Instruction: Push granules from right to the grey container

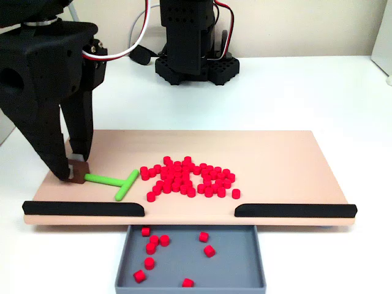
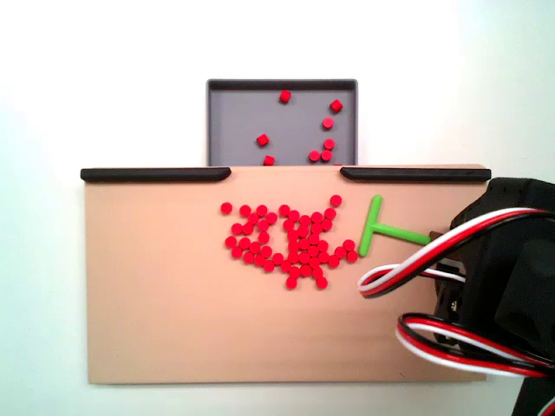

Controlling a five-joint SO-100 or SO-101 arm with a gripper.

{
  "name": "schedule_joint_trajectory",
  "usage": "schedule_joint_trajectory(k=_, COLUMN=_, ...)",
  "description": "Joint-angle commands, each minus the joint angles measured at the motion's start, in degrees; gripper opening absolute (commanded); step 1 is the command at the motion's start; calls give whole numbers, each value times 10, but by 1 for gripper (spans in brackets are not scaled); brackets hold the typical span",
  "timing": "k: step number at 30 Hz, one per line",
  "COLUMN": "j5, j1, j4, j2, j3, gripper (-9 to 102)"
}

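Red granules (image 1: 187,179): dozens of small bright cylinders, all alike, lying in a loose heap near the middle of the beige board (image 1: 288,159); seen from above (image 2: 290,247) the heap is wider than it is deep, its long axis running along the board's length.
Grey container (image 1: 245,263): shallow rectangular tray with low walls, narrower than the board, set against the board's edge at the gap between the two black bars; its long side lies parallel to that edge. Several granules already lie inside it, scattered apart, as the top-down fixed view (image 2: 234,121) also shows.
Black bars (image 1: 82,208): two low strips along the board's edge next to the tray, one on each side of the gap.
Green T-shaped stick (image 1: 116,182): lies flat on the board; its stem runs along the board's length, its crossbar faces the heap and sits just beside the nearest granules (image 2: 373,227).
Gripper (image 1: 72,171): black, its two fingers pointing down at the stem's far end, closed on a small brown block there that joins the stick; jaws only slightly apart.
Wiring: red, white and black cables loop over the arm.
Writing: no label or brand can be read.
Surface: white table (image 1: 306,92).
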Motion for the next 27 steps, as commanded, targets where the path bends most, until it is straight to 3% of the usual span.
schedule_joint_trajectory(k=1, j5=-352, j1=-7, j4=1, j2=3, j3=-22, gripper=0)
schedule_joint_trajectory(k=27, j5=-253, j1=-30, j4=-4, j2=4, j3=-22, gripper=0)
